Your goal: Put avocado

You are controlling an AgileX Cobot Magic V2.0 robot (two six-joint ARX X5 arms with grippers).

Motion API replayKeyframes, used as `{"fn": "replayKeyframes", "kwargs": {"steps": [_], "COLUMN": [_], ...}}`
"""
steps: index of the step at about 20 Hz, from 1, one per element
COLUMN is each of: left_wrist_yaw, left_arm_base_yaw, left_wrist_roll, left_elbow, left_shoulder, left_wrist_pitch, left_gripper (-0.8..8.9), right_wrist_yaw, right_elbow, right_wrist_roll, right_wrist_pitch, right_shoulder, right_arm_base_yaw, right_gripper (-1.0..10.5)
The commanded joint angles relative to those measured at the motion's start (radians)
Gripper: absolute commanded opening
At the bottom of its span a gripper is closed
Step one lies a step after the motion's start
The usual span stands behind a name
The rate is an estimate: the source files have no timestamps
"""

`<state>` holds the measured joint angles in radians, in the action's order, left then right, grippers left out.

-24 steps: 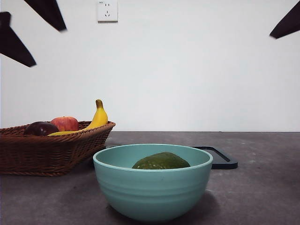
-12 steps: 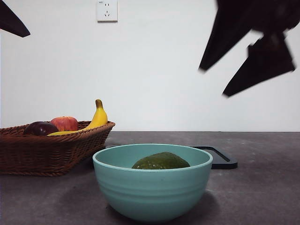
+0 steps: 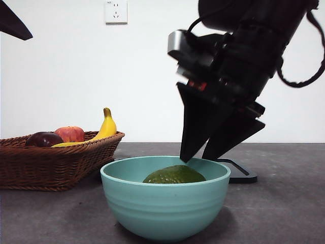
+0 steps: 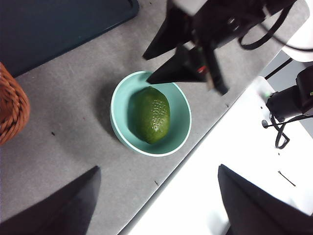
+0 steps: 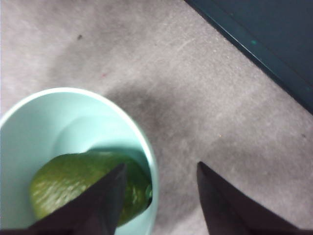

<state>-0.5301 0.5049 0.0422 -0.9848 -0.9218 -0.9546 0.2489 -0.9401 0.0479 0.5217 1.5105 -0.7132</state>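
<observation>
Plainly, from the front view, the avocado lies untouched in the teal bowl, so the carrying is already done; the right gripper hangs with its jaws spread, tips just above the bowl's far rim, while the wicker basket of other fruit stands well to one side and a dark tray lies behind the bowl, against a plain white wall with a socket. Seen from the left wrist, the left gripper waits high with its jaws apart over the grey table and its white edge. Seen from the right wrist, the open jaws straddle the bowl's rim, one over the avocado, one over bare matted surface.
</observation>
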Motion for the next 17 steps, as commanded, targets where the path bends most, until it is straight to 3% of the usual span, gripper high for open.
{"fn": "replayKeyframes", "kwargs": {"steps": [1, 4, 8, 17], "left_wrist_yaw": [-0.005, -0.006, -0.005, -0.005], "left_arm_base_yaw": [0.007, 0.007, 0.007, 0.007], "left_wrist_roll": [-0.012, -0.012, -0.012, -0.013], "left_elbow": [-0.009, -0.009, -0.009, -0.009], "left_shoulder": [-0.007, -0.007, -0.007, -0.007], "left_wrist_pitch": [0.005, 0.005, 0.005, 0.005], "left_gripper": [3.77, 3.77, 3.77, 3.77], "right_wrist_yaw": [-0.031, -0.045, -0.043, -0.039], "right_elbow": [-0.018, -0.018, -0.018, -0.076], "right_wrist_roll": [-0.011, -0.011, -0.01, 0.028], "right_wrist_pitch": [-0.018, -0.021, -0.029, 0.018], "right_shoulder": [0.042, 0.072, 0.078, 0.075], "right_arm_base_yaw": [-0.024, -0.034, -0.039, -0.044], "right_gripper": [1.8, 1.5, 0.1, 0.1]}}
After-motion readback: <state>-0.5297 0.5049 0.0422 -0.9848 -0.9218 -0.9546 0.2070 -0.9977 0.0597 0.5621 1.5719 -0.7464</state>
